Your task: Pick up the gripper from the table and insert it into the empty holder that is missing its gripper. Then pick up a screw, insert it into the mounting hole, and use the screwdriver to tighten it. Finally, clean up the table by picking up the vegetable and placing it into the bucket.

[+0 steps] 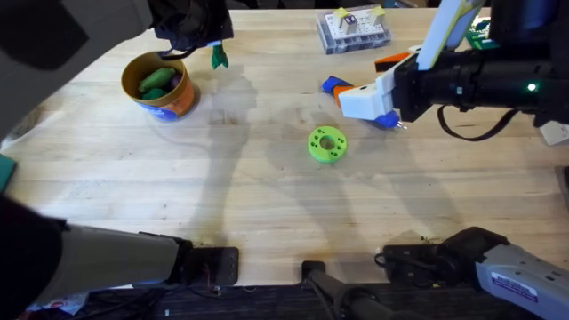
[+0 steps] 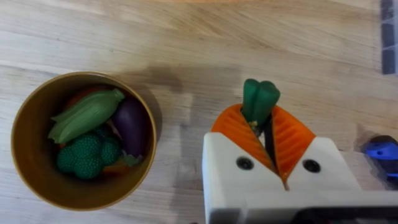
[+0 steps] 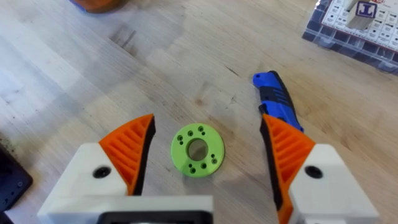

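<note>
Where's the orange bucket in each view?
Overhead: the bucket sits upper left, vegetables inside.
Left wrist: lower left, seen from above, beside the left gripper.
Right wrist: an orange edge at the top, left of centre, probably it.
Shared landmark: the blue screwdriver handle.

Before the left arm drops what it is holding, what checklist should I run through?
1. Left tool grips the green vegetable: ok, orange pads closed on it.
2. Vegetable above the bucket opening: not ok, it hangs beside the bucket over bare table.
3. Bucket upright: ok.
4. Room in the bucket: cannot tell; it already holds green and purple vegetables.
5. Right tool away from the bucket: ok, open over the green disc.
6. Blue screwdriver away from the drop path: ok, it lies by the right tool.
</note>
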